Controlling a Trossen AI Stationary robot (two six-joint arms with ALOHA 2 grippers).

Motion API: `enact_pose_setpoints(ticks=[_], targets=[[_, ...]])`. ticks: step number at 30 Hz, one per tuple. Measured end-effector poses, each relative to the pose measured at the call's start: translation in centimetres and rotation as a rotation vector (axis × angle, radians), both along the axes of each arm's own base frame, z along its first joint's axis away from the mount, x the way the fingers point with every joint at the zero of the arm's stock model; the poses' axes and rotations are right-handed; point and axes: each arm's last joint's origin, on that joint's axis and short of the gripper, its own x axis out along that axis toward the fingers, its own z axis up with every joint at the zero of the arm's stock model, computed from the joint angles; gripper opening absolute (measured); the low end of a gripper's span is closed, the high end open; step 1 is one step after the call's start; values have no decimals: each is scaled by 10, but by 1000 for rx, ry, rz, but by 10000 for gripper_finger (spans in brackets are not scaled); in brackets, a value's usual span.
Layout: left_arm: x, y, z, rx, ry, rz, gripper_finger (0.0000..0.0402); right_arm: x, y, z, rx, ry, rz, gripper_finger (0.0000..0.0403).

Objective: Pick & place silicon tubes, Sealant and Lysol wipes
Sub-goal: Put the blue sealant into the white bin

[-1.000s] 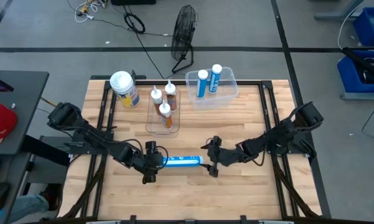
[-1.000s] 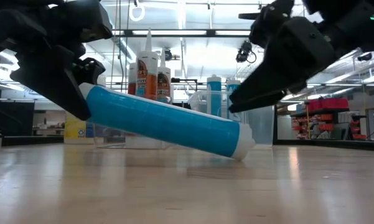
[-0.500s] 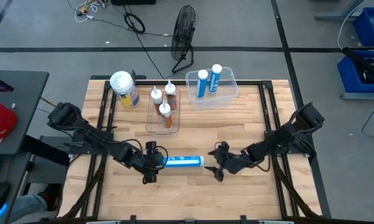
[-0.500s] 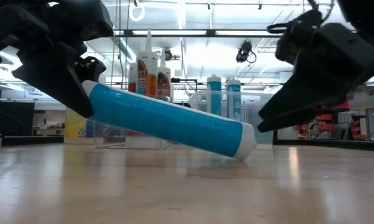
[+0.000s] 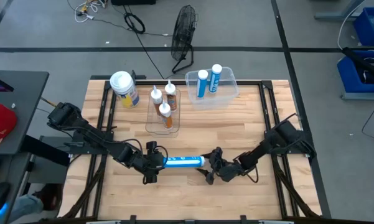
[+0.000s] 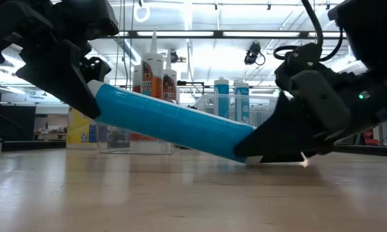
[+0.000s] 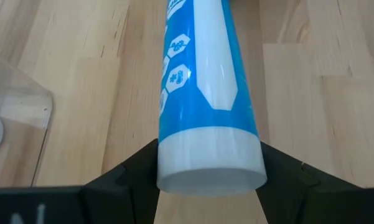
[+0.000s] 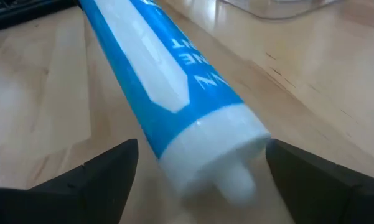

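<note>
A slim blue silicone tube [image 5: 183, 162] with white ends lies tilted at the table's near middle. Its flat end is raised and its nozzle end [image 8: 233, 177] is down at the tabletop. My left gripper [image 5: 153, 163] is shut on the flat end. My right gripper [image 5: 209, 170] is open and low at the table, with one finger on each side of the nozzle end and a gap to each. The Lysol wipes canister [image 5: 124, 88], with a white lid and yellow label, stands upright at the far left. My left gripper pinches the tube's flat white end [image 7: 169, 167] between its two fingers [image 7: 129, 171], one on each side of the round body. The fingers come from the table's left, slanting down, along the tube's length. The held end is lifted and the tube slopes down to its nozzle end [image 6: 243, 154] at the table.
A clear tray [image 5: 154, 121] holds three orange nozzle-tipped sealant tubes [image 5: 163, 102] at the far middle. A clear bin [image 5: 227, 84] with two upright blue tubes [image 5: 209, 79] stands at the far right. A fan [image 5: 185, 34] stands on the floor beyond the table.
My right gripper has come down to the tabletop and moved toward the near edge. It then moved toward the tube, and its open fingers now stand on either side of the nozzle end. My left gripper and the tube have kept their place.
</note>
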Motion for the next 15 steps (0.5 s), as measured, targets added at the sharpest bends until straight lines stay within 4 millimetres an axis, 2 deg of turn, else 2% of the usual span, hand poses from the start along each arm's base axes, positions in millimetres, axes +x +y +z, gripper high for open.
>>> enact_pose_setpoints(ticks=[8, 15], targets=[[0, 0, 0, 14, 0, -18, 217, 17, 7, -7, -45, -9, 24, 344], [0, 1, -1, 15, 17, -28, 218, 24, 4, -5, -50, 14, 85, 270]])
